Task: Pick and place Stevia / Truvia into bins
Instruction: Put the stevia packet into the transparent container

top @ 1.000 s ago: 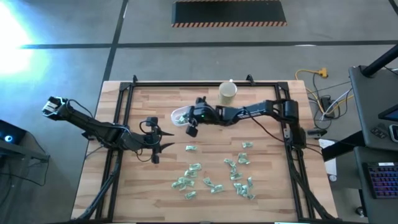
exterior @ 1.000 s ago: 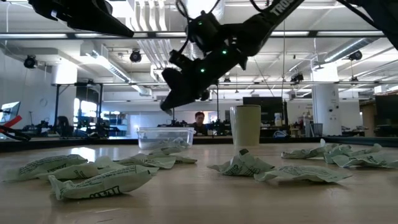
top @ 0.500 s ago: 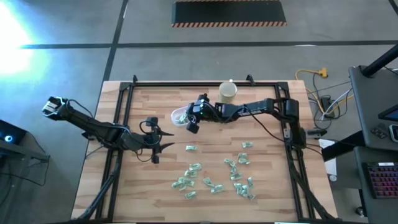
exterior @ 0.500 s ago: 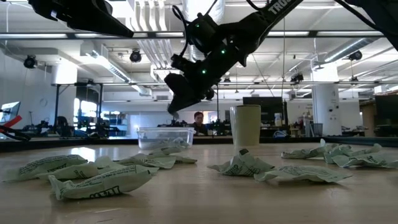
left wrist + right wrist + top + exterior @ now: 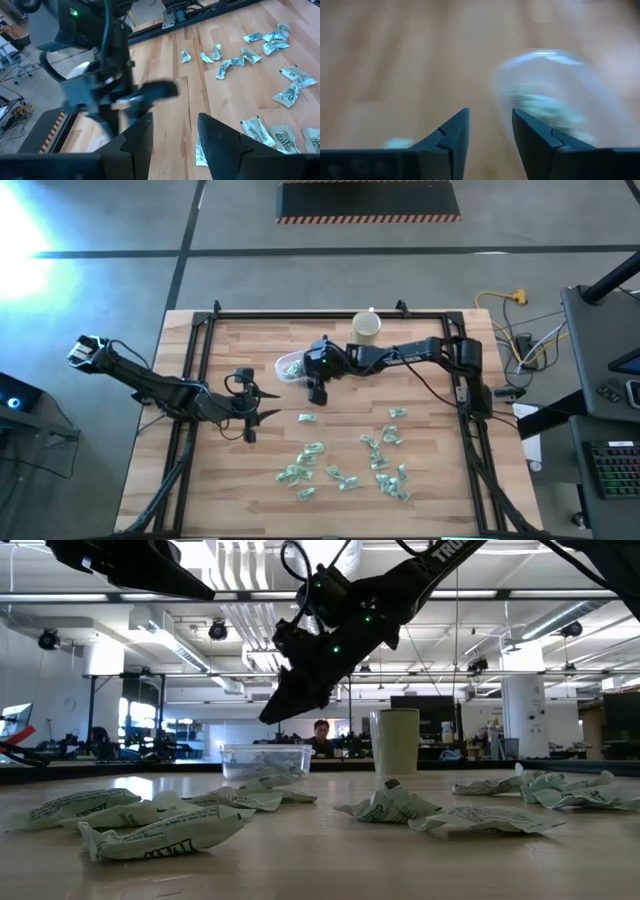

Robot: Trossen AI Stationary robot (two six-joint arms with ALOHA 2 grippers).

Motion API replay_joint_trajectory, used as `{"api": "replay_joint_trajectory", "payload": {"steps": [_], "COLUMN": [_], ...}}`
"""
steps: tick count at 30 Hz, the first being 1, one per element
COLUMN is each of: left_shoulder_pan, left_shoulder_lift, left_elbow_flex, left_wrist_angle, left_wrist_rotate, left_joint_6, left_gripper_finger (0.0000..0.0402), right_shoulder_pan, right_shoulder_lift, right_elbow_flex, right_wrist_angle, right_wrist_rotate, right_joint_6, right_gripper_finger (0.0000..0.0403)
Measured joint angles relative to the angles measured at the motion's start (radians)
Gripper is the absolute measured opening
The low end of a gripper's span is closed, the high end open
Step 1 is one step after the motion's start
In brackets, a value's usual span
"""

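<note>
- Stevia / Truvia sachets (image 5: 345, 463), pale green and white, lie loose on the near half of the wooden table (image 5: 430, 490), and a few more sit inside the clear tub.
- Going from the left: the left arm reaches in from the table's left edge, and the left gripper (image 5: 250, 411) hangs over bare wood to the left of the scattered sachets, well apart from the tub.
- Its jaws stand spread with nothing between them, as the left wrist view shows; there the left gripper (image 5: 175, 135) points across the table toward sachets strewn ahead of it.
- One lone sachet (image 5: 307, 418) lies just right of the left gripper, apart from the main scatter.
- Next comes the clear tub (image 5: 288, 366), a shallow rounded bin toward the far middle of the table; in the low view the tub (image 5: 265, 759) stands flat on the wood with sachets heaped in front of it.
- The right gripper (image 5: 317, 388) hovers at the tub's right edge, above the table; in the low view the right gripper (image 5: 275, 710) hangs clear above the tub, tilted down.
- In the right wrist view the right gripper (image 5: 490, 132) has its jaws parted with nothing pinched, and the tub with pale green sachets inside shows blurred just past them.
- A beige cup (image 5: 366, 330) stands upright right of the tub, near the far rail, beside the right arm.
- The right arm stretches in from the table's right edge.
</note>
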Motion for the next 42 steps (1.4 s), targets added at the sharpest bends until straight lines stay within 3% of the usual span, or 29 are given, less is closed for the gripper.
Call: {"api": "replay_joint_trajectory", "payload": {"steps": [5,10,19,27,30,34,36,42], "left_shoulder_pan": [0.0,0.0,0.0,-0.001,0.0,-0.001,-0.001,0.001], "left_shoulder_lift": [0.0,0.0,0.0,0.0,0.0,0.029,0.066,0.233], "left_elbow_flex": [0.0,0.0,0.0,0.0,0.0,-0.001,-0.001,0.005], "left_wrist_angle": [0.0,0.0,0.0,-0.002,-0.012,-0.011,-0.005,0.007], "left_wrist_rotate": [0.0,0.0,0.0,0.001,0.043,0.198,0.248,0.254], "left_joint_6": [0.0,0.0,0.0,-0.022,-0.048,-0.053,-0.061,-0.077], "left_gripper_finger": [0.0139,0.0139,0.0139,0.0139,0.0139,0.0139,0.0139,0.0139], "right_shoulder_pan": [0.001,0.004,0.018,0.043,0.057,0.077,0.094,0.177], "right_shoulder_lift": [-0.005,-0.005,-0.005,-0.008,-0.022,-0.051,-0.076,-0.175], "right_elbow_flex": [0.0,0.0,-0.001,-0.002,-0.002,-0.002,-0.003,-0.038], "right_wrist_angle": [-0.065,-0.08,-0.08,-0.096,-0.159,-0.291,-0.383,-0.531], "right_wrist_rotate": [-0.262,-0.426,-0.519,-0.777,-0.779,-0.753,-0.667,-0.345], "right_joint_6": [-0.046,-0.056,-0.061,-0.075,-0.094,-0.094,-0.092,0.005], "right_gripper_finger": [0.0143,0.0143,0.013,0.0119,0.0116,0.0116,0.0116,0.0116]}}
